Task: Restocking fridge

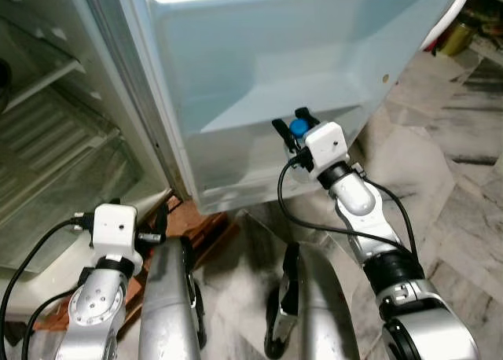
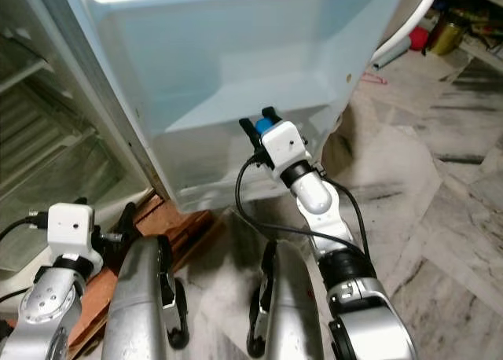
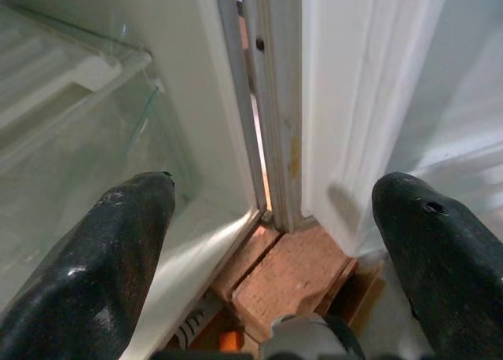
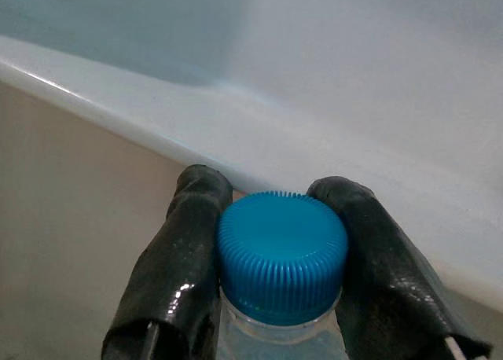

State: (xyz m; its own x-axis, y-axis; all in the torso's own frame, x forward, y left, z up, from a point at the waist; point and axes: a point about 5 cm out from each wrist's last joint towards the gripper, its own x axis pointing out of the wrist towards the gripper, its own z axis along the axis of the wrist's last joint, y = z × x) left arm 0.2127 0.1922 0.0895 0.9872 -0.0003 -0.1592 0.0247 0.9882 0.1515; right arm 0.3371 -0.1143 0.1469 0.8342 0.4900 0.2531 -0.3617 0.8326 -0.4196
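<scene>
My right gripper point(image 1: 294, 126) is shut on a clear water bottle with a blue cap point(image 4: 281, 254), its two black fingers point(image 4: 177, 273) on either side of the cap. It holds the bottle point(image 2: 262, 125) against the front rim of the lower shelf point(image 1: 236, 116) of the open white fridge door point(image 2: 236, 69). The bottle's body is hidden behind the gripper. My left gripper point(image 3: 275, 242) hangs low and open near the door hinge, with nothing between its fingers point(image 3: 102, 250).
The fridge interior point(image 1: 47, 140) with glass shelves and a drawer lies to the left. Wooden blocks point(image 3: 291, 273) prop the fridge base by the hinge. Marble floor point(image 1: 448, 163) spreads right, with small items point(image 2: 440, 30) at the far right corner.
</scene>
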